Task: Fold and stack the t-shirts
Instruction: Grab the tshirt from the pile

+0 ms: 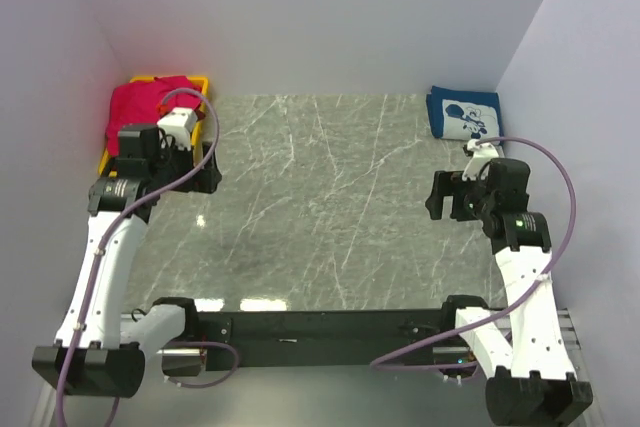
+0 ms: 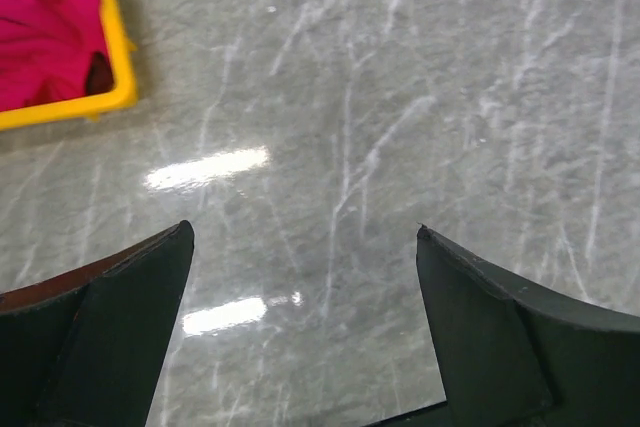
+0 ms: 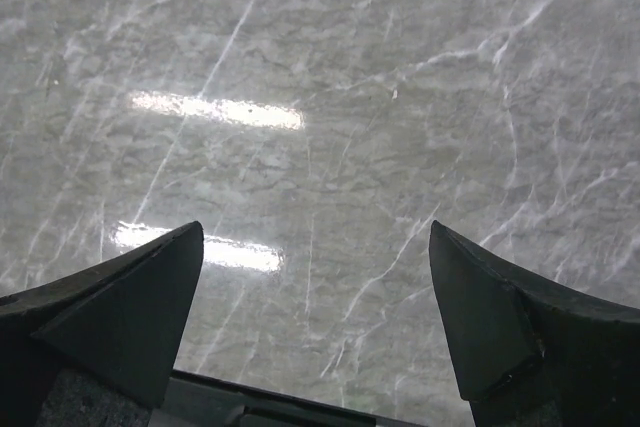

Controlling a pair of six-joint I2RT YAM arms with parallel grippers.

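Note:
A crimson-red t-shirt (image 1: 142, 105) lies crumpled in a yellow bin (image 1: 204, 81) at the far left; it also shows in the left wrist view (image 2: 45, 27) inside the bin's yellow rim (image 2: 112, 42). A folded navy t-shirt with white cartoon print (image 1: 464, 113) lies at the far right. No maroon t-shirt is in view. My left gripper (image 1: 208, 173) is open and empty above the table just right of the bin; its jaws stand wide apart (image 2: 305, 237). My right gripper (image 1: 441, 197) is open and empty over bare table in front of the navy shirt, jaws wide apart (image 3: 315, 232).
The grey marble table top (image 1: 320, 197) is boxed in by white walls at the back and on both sides. A dark rail (image 1: 330, 325) with both arm bases runs along the near edge.

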